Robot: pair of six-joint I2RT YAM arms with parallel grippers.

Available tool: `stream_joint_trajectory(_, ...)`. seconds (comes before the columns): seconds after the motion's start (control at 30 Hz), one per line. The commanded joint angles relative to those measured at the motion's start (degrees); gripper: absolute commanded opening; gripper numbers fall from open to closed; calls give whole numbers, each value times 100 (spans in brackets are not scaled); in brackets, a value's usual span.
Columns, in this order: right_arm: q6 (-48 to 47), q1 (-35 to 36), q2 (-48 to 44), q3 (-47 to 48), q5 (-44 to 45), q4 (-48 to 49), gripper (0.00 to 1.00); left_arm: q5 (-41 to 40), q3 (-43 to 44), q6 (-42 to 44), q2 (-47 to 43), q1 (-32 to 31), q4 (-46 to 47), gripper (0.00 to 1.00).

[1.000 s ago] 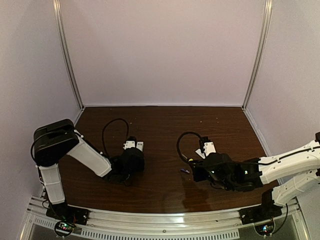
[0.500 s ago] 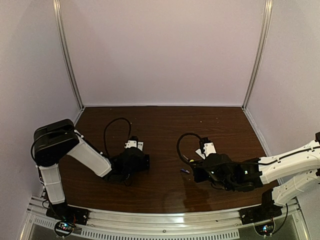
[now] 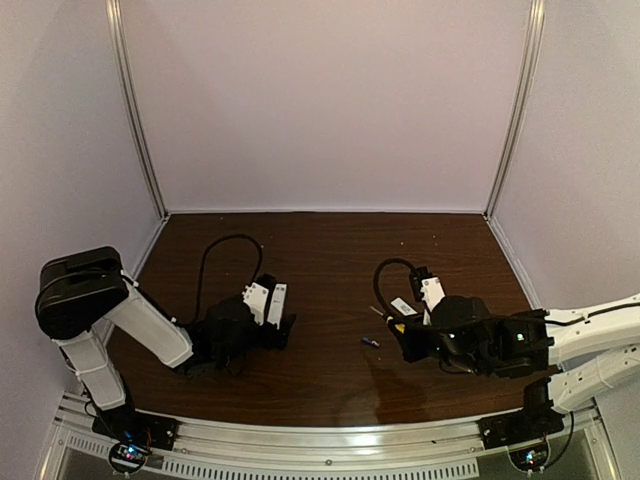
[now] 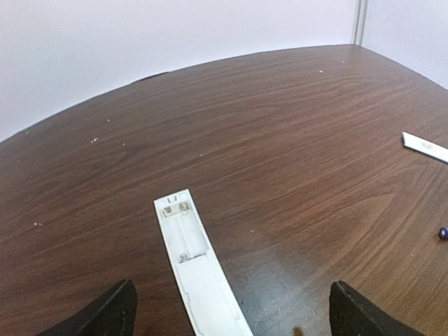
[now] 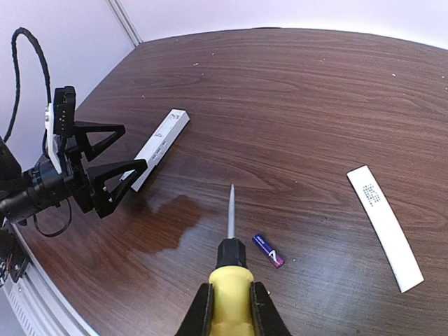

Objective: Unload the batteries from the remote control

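The remote control (image 4: 199, 269) (image 5: 162, 145) lies flat on the wooden table, back up, with its battery bay (image 4: 182, 227) uncovered and empty. My left gripper (image 4: 231, 308) (image 3: 281, 328) is open, its fingers standing wide on either side of the remote's near end without touching it. One purple-blue battery (image 5: 269, 250) (image 3: 370, 342) lies loose on the table in front of the right gripper. My right gripper (image 5: 231, 297) (image 3: 400, 333) is shut on the yellow handle of a screwdriver (image 5: 231, 210), whose tip points toward the remote, close to the battery.
A flat white cover strip (image 5: 385, 227) (image 4: 425, 145) lies on the table right of the battery. Pale walls with metal posts (image 3: 137, 120) close in the back and sides. An aluminium rail (image 3: 320, 440) runs along the near edge.
My left gripper has opened, let go of the remote and drawn back toward the near left. The right arm, still holding the screwdriver, has shifted a little to the right.
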Motion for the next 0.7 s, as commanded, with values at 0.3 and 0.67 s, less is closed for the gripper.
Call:
stream_joint_trajectory(0.3,-398,-4,-270,-95,-1251,-240,2,2261,-1249,2793,-445,-281,2519,95)
stream_joint_trajectory(0.67,-584,-5,318,53,-1956,63,1,4258,-1490,3299,-530,-409,2692,90)
